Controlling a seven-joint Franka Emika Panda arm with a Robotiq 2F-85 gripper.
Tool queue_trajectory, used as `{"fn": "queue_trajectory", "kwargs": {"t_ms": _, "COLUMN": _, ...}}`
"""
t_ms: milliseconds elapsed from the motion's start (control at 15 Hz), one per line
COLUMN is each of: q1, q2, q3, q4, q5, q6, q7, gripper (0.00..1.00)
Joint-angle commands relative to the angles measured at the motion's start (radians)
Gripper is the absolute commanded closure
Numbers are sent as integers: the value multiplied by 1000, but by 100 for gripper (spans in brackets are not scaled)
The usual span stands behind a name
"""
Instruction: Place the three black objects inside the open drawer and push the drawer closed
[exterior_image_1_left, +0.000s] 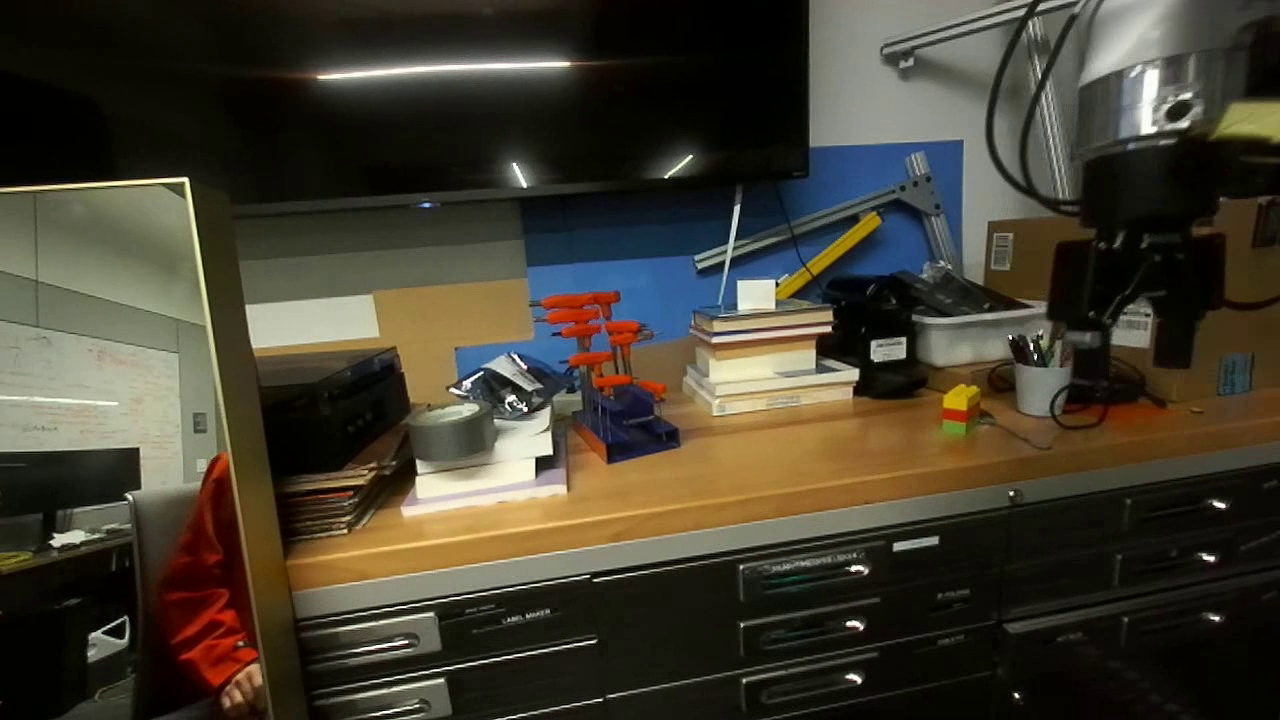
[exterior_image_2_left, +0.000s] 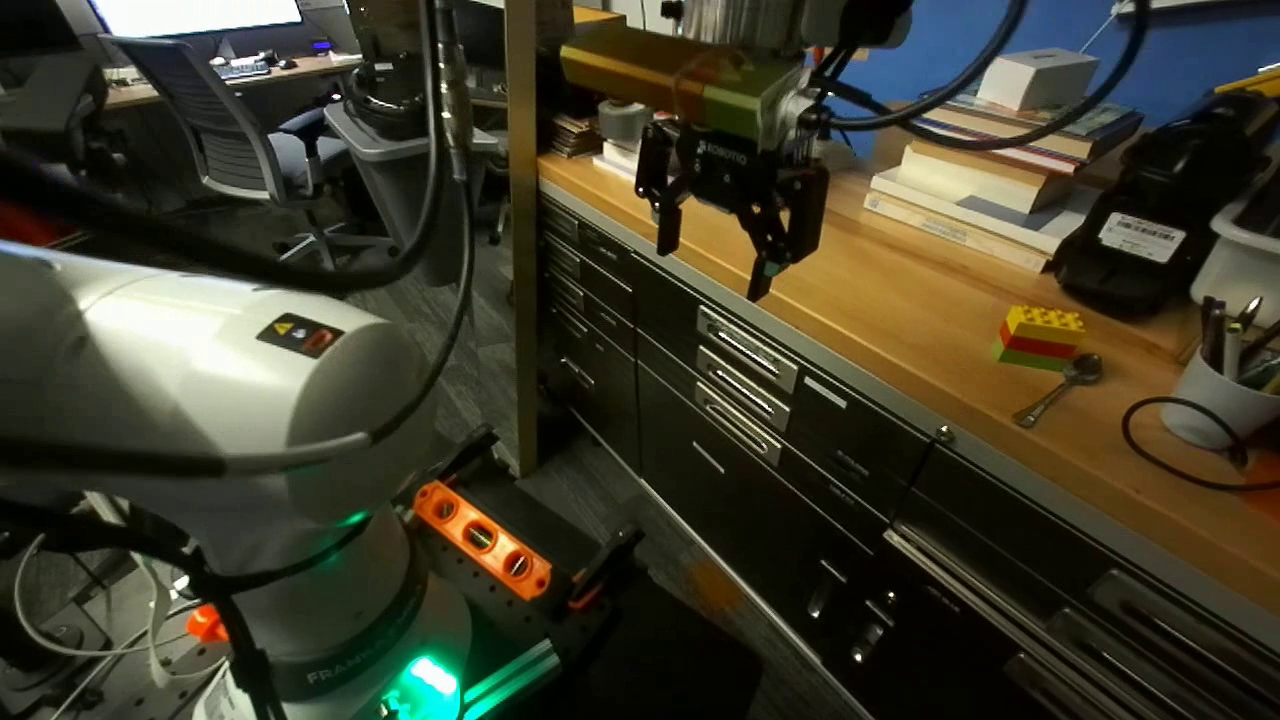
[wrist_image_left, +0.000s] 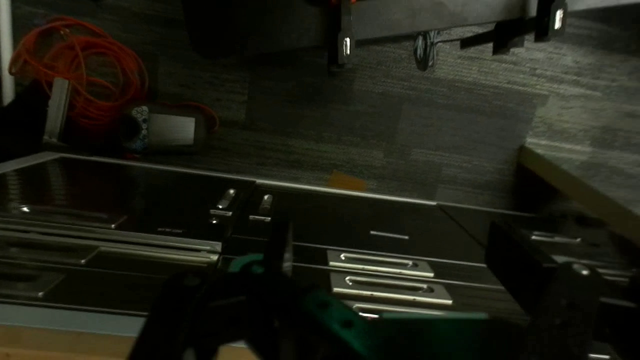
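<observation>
My gripper (exterior_image_2_left: 715, 258) hangs in the air by the front edge of the wooden counter, pointing down. Its fingers are spread wide with nothing between them; in an exterior view the same gripper (exterior_image_1_left: 1133, 350) shows at the upper right. From the wrist, dark fingers (wrist_image_left: 517, 265) frame metal drawer handles (wrist_image_left: 392, 288) on the black cabinet front. These handled drawers (exterior_image_1_left: 810, 635) look flush. Along a lower cabinet runs a pale top edge (exterior_image_2_left: 960, 590); whether that front stands slightly out I cannot tell. I see no plainly open drawer. The three black objects cannot be made out in any view.
On the counter are stacked books (exterior_image_1_left: 765, 360), a toy brick block (exterior_image_2_left: 1040, 335), a spoon (exterior_image_2_left: 1060, 390), a pen cup (exterior_image_1_left: 1042, 388), a labelled black item (exterior_image_2_left: 1140, 235), a white bin (exterior_image_1_left: 975, 340) and a red-handled tool stand (exterior_image_1_left: 620, 420). A tall frame (exterior_image_2_left: 522, 240) stands beside the cabinet.
</observation>
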Motion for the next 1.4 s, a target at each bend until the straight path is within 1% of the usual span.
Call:
{"fn": "queue_trajectory", "kwargs": {"t_ms": 0, "q1": -220, "q2": -82, "q3": 125, "q4": 9, "q5": 171, "q6": -108, "q7": -252, "gripper": 0}}
{"fn": "queue_trajectory", "kwargs": {"t_ms": 67, "q1": -266, "q2": -98, "q3": 138, "q4": 15, "q5": 203, "q6": -139, "q7": -296, "gripper": 0}}
{"fn": "queue_trajectory", "kwargs": {"t_ms": 267, "q1": -397, "q2": -94, "q3": 181, "q4": 34, "q5": 256, "q6": -197, "q7": -401, "gripper": 0}}
{"fn": "queue_trajectory", "kwargs": {"t_ms": 400, "q1": -457, "q2": -87, "q3": 211, "q4": 36, "q5": 268, "q6": -205, "q7": -437, "gripper": 0}}
{"fn": "queue_trajectory", "kwargs": {"t_ms": 467, "q1": -472, "q2": -73, "q3": 221, "q4": 11, "q5": 270, "q6": -173, "q7": -434, "gripper": 0}}
{"fn": "queue_trajectory", "kwargs": {"t_ms": 533, "q1": -486, "q2": -75, "q3": 223, "q4": 13, "q5": 270, "q6": -176, "q7": -445, "gripper": 0}}
{"fn": "queue_trajectory", "kwargs": {"t_ms": 667, "q1": -496, "q2": -76, "q3": 225, "q4": 13, "q5": 272, "q6": -177, "q7": -451, "gripper": 0}}
{"fn": "queue_trajectory", "kwargs": {"t_ms": 1333, "q1": -495, "q2": -74, "q3": 230, "q4": 13, "q5": 272, "q6": -178, "q7": -451, "gripper": 0}}
